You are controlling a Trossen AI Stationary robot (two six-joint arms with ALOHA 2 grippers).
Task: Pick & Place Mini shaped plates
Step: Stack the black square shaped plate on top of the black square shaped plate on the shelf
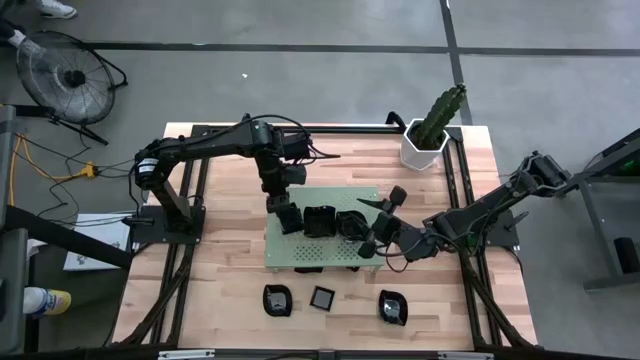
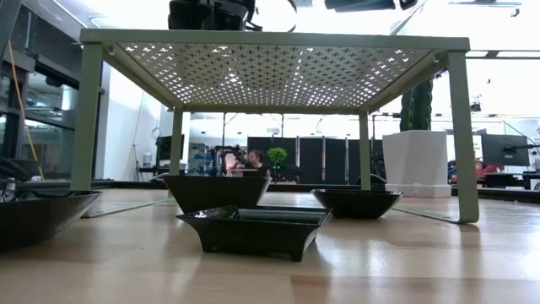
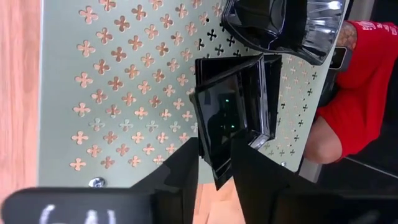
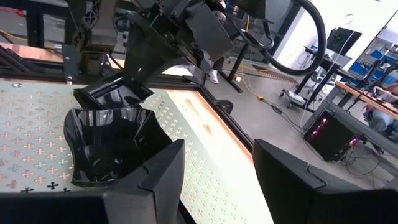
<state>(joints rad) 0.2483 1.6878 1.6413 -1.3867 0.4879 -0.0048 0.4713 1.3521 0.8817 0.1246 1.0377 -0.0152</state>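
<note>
The green perforated board (image 1: 300,248) stands on legs mid-table. My left gripper (image 1: 288,216) is over its left part, partly open at a square black dish (image 3: 227,115), which lies tilted against a second square dish (image 3: 268,87). A petal-edged dish (image 4: 109,146) sits on the board just beyond my right gripper (image 4: 217,180), which is open at the board's right edge (image 1: 372,232) with nothing between its fingers. Three more black dishes (image 1: 276,299) (image 1: 323,297) (image 1: 393,307) rest on the table near the front edge. Others (image 2: 253,228) (image 2: 356,203) sit under the board. My left gripper is parted at the square dish's near corner (image 3: 216,167), one finger on either side of the wall, coming from above. The dish is tilted, and its far side lies against the second square dish on the board.
A white hexagonal pot with a cactus (image 1: 428,140) stands at the far right corner of the table. The board's legs (image 2: 462,135) leave a low space beneath it. A person in a red sleeve (image 3: 364,93) is beyond the table. Bare wood lies left and right of the board.
</note>
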